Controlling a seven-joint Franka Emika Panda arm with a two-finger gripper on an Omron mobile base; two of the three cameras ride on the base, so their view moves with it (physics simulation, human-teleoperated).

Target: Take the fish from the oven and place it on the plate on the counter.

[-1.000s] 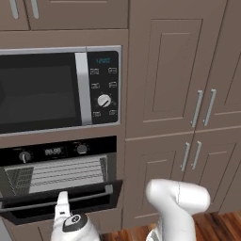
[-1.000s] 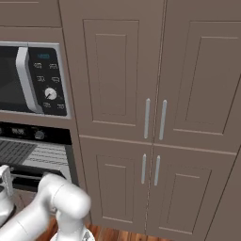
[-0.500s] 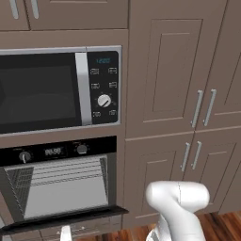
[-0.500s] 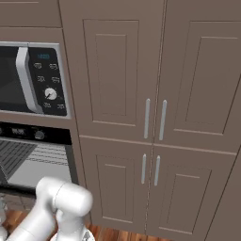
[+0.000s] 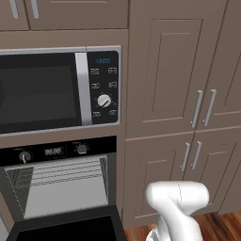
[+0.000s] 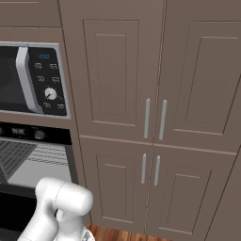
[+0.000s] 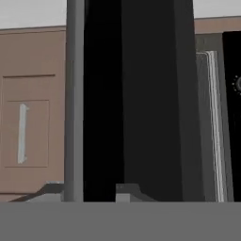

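Note:
The oven [image 5: 61,188] stands below the microwave with its black glass door [image 5: 66,229] swung down, so the grey cavity and wire racks show; it also appears at the left of the right base view [image 6: 28,160]. No fish can be made out on the racks. In the hand view the door's silver bar handle [image 7: 74,103] runs upright between the tips of my gripper [image 7: 89,190]. The bar lies against the left fingertip [image 7: 52,189], and a gap separates it from the other fingertip. The plate and the counter are out of view.
A black-and-silver microwave [image 5: 56,89] sits directly above the oven. Tall brown cabinet doors with silver handles [image 5: 202,108] fill the wall to the right. Wood floor [image 5: 226,223] shows at the bottom right. The lowered door juts out toward my base.
The oven door has swung from partly open down to near level. My gripper, seen at the door edge a second ago, has dropped below the left base view.

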